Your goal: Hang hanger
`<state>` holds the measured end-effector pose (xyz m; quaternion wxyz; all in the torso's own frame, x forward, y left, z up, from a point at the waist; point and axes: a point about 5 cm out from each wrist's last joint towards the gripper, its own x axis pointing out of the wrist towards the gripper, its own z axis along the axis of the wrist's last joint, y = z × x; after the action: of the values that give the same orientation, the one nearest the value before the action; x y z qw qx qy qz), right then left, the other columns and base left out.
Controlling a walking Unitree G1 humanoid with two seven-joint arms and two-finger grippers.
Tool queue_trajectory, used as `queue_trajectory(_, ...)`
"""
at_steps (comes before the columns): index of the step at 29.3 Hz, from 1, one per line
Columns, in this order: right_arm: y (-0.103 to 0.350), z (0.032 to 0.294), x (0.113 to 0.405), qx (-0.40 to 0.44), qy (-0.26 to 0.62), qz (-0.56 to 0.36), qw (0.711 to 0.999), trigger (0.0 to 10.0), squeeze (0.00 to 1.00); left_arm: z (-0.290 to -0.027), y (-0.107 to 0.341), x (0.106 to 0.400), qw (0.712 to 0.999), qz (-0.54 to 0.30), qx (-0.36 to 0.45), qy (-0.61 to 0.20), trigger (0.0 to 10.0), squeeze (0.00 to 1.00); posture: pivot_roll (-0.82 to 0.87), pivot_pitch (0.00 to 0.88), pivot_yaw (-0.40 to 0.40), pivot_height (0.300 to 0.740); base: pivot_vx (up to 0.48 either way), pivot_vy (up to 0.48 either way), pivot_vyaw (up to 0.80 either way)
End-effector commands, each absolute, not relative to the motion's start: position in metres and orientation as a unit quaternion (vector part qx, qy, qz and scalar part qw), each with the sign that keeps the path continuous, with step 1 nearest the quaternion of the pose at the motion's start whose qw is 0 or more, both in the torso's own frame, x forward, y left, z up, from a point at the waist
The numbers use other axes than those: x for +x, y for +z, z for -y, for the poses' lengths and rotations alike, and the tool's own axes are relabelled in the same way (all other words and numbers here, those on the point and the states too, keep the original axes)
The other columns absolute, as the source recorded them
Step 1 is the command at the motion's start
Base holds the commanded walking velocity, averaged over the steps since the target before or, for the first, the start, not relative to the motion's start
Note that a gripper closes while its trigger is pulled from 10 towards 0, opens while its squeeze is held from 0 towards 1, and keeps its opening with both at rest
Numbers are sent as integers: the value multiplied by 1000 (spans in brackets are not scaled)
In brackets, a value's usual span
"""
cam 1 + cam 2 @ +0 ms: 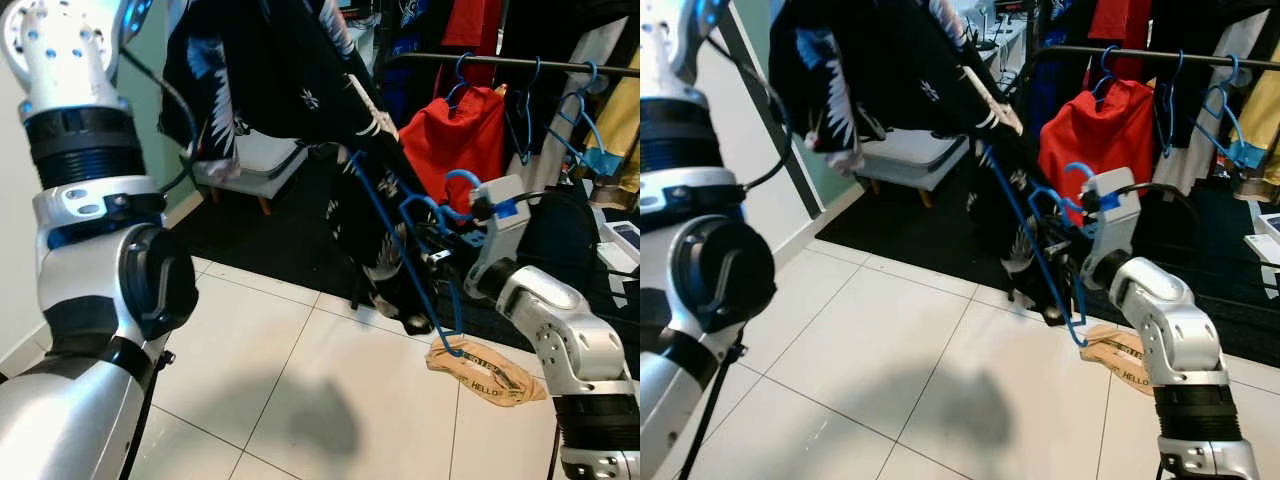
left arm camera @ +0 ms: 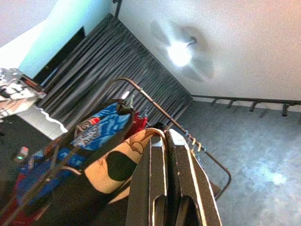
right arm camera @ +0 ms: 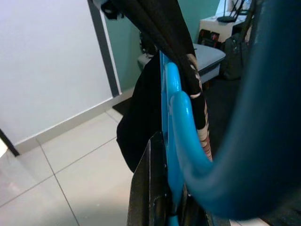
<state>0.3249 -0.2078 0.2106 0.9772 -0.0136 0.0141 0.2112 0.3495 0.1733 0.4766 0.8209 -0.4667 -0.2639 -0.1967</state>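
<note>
The right gripper [image 1: 1072, 232] is closed on the blue hanger [image 1: 415, 225] near its hook, as is seen in the right wrist view, where the blue plastic [image 3: 176, 122] is pinched between the black fingers. The hanger is held low and in front of the clothes rail [image 1: 500, 62], well below it, and a black patterned garment [image 1: 300, 90] is draped over it and trails up toward the left arm [image 1: 80, 200], which is raised at the far side from the rail. The left gripper's fingers [image 2: 174, 183] are seen pressed together in the left wrist view, and the black patterned garment is held between them. The hanging is judged not yet done: the hook is not on the rail, so the hanger must be lifted and carried to the rail and its hook set over the bar. A red garment [image 1: 465, 135] and several blue hangers [image 1: 590, 130] are already hung on the rail. A brown paper bag [image 1: 490, 372] lies on the tiled floor [image 1: 300, 380] below the rail side.
</note>
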Motion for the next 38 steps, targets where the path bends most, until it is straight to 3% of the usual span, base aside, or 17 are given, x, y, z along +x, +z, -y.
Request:
queue_trajectory(1, 214, 207, 327, -14, 209, -4, 978, 10000, 0, -186, 477, 347, 817, 274, -473, -183, 10000, 0, -24, 0, 56, 740, 0, 0, 0)
queue_trajectory(7, 219, 206, 329, -9, 209, 10, 978, 10000, 0, -199, 445, 358, 838, 240, -466, -150, 10000, 0, -23, 2, 58, 740, 0, 0, 0)
queue_trajectory(8, 224, 206, 331, -5, 204, 22, 979, 10000, 0, -213, 412, 366, 853, 215, -460, -121, 10000, 0, -31, 5, 63, 740, 0, 0, 0)
queue_trajectory(10, 224, 206, 331, -5, 204, 22, 979, 10000, 0, -213, 412, 366, 853, 215, -460, -121, 10000, 0, -31, 5, 63, 740, 0, 0, 0)
queue_trajectory(12, 231, 208, 332, -1, 199, 38, 979, 10000, 0, -240, 344, 371, 884, 161, -435, -57, 10000, 0, -30, 10, 59, 740, 0, 0, 0)
queue_trajectory(15, 231, 208, 332, -1, 199, 38, 979, 10000, 0, -240, 344, 371, 884, 161, -435, -57, 10000, 0, -30, 10, 59, 740, 0, 0, 0)
queue_trajectory(20, 230, 203, 332, -2, 214, 36, 976, 10000, 0, -256, 291, 371, 907, 115, -405, 13, 10000, 0, -31, 12, 53, 740, 0, 0, 0)
queue_trajectory(28, 228, 197, 331, -4, 231, 28, 973, 10000, 0, -259, 277, 374, 917, 104, -383, 40, 10000, 0, -37, 12, 54, 740, 0, 0, 0)
queue_trajectory(32, 227, 189, 328, -3, 256, 17, 967, 10000, 0, -231, 239, 375, 970, 45, -237, 12, 10000, 0, -38, 21, 54, 740, 0, 0, 0)
queue_trajectory(38, 230, 186, 328, 6, 266, 22, 964, 10000, 0, -219, 218, 373, 981, 14, -194, -2, 10000, 0, -40, 22, 56, 740, 0, 0, 0)
